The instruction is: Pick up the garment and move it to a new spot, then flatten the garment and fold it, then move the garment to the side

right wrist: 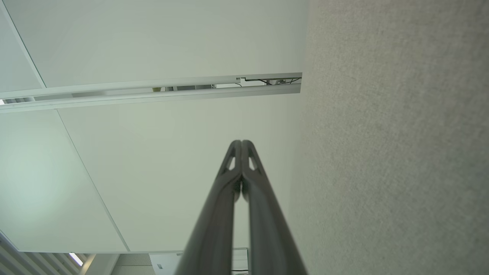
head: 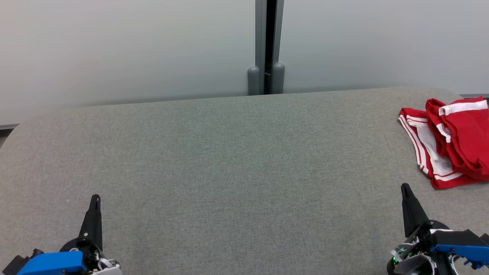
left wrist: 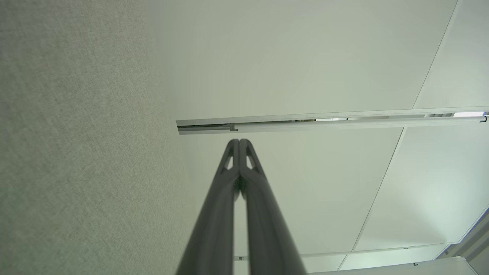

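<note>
Red garment (head: 467, 134) cut off by the head view's right edge, grey table (head: 229, 172) cropped at the bottom

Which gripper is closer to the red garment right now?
Right. The right gripper sits just below and left of the red garment in the head view, not touching it; the left gripper is far across the grey surface.

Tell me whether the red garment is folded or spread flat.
Folded: the red garment lies folded, its layers stacked in a loose packet, at the right end of the grey surface.
</note>
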You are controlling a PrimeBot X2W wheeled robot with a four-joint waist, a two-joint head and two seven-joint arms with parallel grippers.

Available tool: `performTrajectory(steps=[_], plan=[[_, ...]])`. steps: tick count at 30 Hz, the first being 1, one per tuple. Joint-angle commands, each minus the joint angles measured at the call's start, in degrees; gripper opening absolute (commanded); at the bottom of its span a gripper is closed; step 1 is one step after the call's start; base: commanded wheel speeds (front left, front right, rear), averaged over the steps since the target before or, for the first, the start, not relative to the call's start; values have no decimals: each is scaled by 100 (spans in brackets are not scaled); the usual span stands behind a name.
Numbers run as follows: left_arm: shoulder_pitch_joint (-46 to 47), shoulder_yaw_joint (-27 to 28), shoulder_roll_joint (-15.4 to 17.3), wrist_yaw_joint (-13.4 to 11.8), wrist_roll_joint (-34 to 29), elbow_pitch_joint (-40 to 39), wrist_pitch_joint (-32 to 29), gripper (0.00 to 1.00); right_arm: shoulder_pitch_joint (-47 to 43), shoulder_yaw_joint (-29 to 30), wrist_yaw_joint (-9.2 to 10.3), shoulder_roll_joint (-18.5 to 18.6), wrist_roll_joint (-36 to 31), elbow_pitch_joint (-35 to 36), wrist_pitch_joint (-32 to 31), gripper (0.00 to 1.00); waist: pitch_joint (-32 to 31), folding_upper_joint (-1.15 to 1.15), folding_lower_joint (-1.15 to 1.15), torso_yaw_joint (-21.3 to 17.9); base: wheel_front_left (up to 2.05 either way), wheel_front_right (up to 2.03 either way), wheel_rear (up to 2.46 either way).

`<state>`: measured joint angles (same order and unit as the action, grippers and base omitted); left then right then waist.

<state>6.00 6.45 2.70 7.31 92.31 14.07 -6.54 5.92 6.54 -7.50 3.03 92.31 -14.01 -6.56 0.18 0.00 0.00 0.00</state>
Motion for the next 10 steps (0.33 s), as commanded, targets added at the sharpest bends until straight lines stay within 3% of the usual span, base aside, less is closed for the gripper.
performTrajectory(steps=[1, 10], plan=[[48, 21, 34, 36, 19, 5, -20, 0, 58, 10, 2, -25, 13, -6, -19, 0, 0, 0, 0, 0, 0, 0, 0], [48, 21, 34, 36, 20, 4, -20, 0, 58, 10, 2, -26, 12, -6, -19, 0, 0, 0, 0, 0, 0, 0, 0]])
